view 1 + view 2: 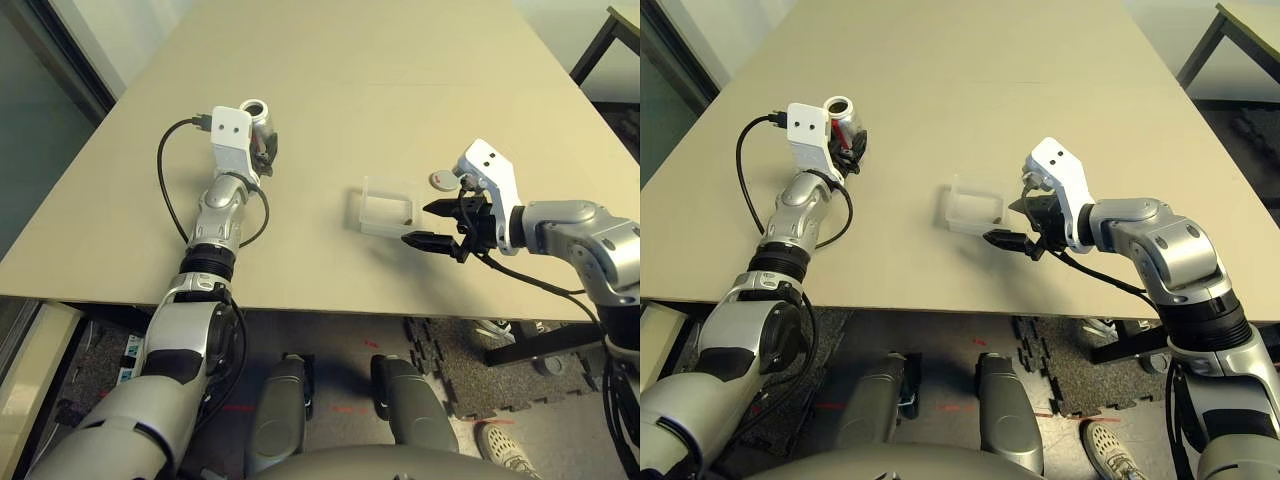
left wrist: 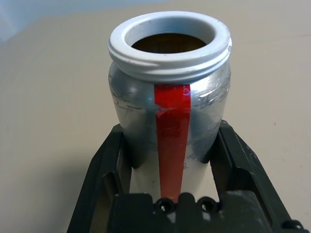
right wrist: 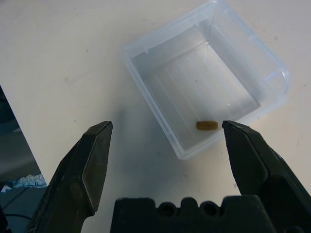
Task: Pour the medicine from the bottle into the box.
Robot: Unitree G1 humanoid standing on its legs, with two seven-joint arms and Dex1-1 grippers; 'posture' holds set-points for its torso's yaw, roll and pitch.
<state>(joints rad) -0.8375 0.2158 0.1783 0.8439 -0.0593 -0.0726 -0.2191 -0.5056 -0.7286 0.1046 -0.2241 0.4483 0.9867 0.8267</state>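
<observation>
A: Quick, where's the bottle?
B: Small silvery cylindrical metal bottle with a red stripe [image 2: 172, 131], left of the frame in the head view, mouth open. Left pincer [image 2: 171, 145] is clamped round its body, bottle roughly upright.
A: Box?
B: Shallow square clear plastic box [image 1: 386, 230], right of centre in the frame, on the beige surface [image 1: 300, 270]. One small brown pill [image 3: 207, 125] inside, near a wall.
A: Right pincer?
B: Right pincer [image 1: 420, 226] is wide, nothing held, just beside the box. Round grey cap [image 1: 444, 181] lies by it, right of the frame.
A: Step in hand?
B: My call: pouring's done, setting the bottle down away from the box. Lower the bottle upright to the table, then let go. Keep the right pincer clear of the rim.
A: Arm pose?
B: Left arm reaches forward up the left side, bottle well apart from the box. Right arm comes in from the right edge, elbow bent, pincer pointing left.
</observation>
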